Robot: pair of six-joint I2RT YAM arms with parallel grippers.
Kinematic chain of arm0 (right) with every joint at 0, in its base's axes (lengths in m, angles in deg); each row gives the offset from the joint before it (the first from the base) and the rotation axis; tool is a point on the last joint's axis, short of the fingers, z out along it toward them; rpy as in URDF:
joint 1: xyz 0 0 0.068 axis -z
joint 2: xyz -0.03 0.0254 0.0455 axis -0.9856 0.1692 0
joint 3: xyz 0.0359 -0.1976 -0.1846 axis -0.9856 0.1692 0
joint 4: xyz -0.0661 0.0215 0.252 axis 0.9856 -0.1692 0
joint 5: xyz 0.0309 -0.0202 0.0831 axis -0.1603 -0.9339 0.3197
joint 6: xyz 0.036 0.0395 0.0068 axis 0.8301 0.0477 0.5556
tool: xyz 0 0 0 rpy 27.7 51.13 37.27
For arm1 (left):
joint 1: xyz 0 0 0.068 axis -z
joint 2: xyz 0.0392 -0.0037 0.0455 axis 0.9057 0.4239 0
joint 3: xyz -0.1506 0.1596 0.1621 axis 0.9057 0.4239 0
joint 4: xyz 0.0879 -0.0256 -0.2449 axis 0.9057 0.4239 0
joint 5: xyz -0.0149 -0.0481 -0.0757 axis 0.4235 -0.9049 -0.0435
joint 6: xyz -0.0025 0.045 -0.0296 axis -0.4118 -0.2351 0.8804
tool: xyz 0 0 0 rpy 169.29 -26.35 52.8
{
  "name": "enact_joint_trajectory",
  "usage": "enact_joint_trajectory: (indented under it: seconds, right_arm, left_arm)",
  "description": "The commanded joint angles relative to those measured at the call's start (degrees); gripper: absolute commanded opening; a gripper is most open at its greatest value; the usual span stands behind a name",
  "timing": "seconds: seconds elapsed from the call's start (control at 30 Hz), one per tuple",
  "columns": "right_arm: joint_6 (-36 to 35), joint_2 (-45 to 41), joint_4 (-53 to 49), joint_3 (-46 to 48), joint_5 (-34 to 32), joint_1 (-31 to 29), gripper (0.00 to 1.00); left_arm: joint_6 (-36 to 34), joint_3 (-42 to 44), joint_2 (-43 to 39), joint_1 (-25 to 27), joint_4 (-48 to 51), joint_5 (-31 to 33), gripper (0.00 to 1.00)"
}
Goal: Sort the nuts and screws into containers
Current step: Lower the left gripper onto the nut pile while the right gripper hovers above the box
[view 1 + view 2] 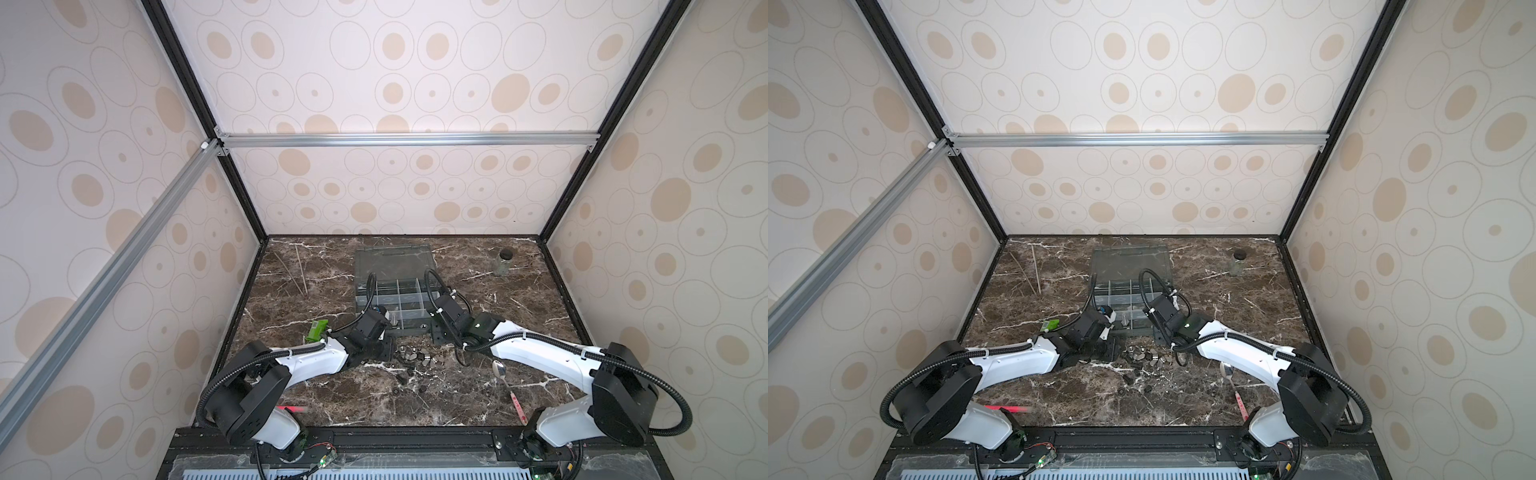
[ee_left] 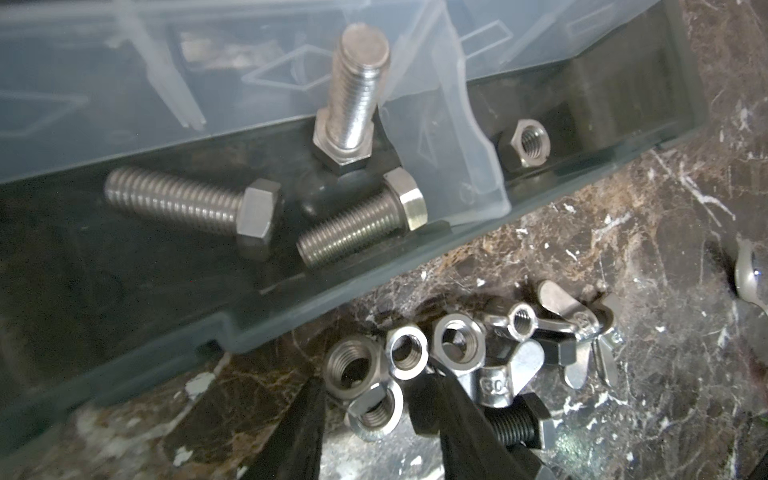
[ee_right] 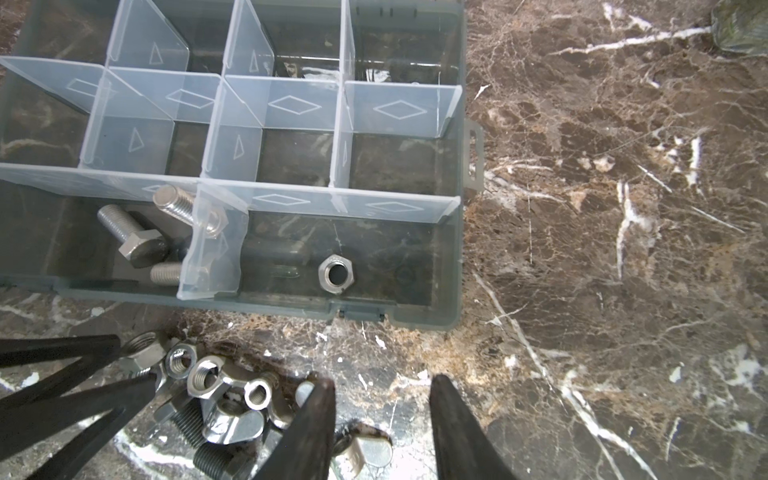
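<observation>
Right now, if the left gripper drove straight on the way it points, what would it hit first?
Probably the nuts heaped before the open left gripper; behind them stands the organizer box wall. Depth is unclear.

Both top views sit high at the 6 o'clock edge, far off, pitched down toward 12 o'clock over the whole table (image 1: pixel 332 399) (image 1: pixel 1079 399). Both wrist views hang close, facing the organizer box (image 2: pixel 124 332) (image 3: pixel 415 318) front wall, sharing the loose nuts (image 2: pixel 457 353) (image 3: pixel 208 378) at its foot.
</observation>
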Motion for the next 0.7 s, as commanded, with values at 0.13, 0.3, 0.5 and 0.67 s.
enact_joint_trajectory:
  seconds: [0.13,0.3,0.5,0.67]
  right_arm:
    - [1.5,-1.8,-0.4,1.5,-0.6,0.6,0.41]
    - [2.0,-2.1,-0.2,2.2,-0.5,0.5,0.41]
    - [2.1,-2.3,-0.3,2.1,-0.3,0.5,0.41]
    - [2.3,-2.3,-0.5,2.2,-0.2,0.5,0.41]
  left_arm:
    - [-1.9,-1.8,1.1,0.4,1.9,2.9,0.44]
    - [-2.0,-2.2,2.0,0.4,2.0,4.3,0.43]
    - [-2.0,-3.0,3.5,0.4,1.5,4.4,0.42]
    - [-2.0,-3.3,4.0,0.4,1.4,5.2,0.40]
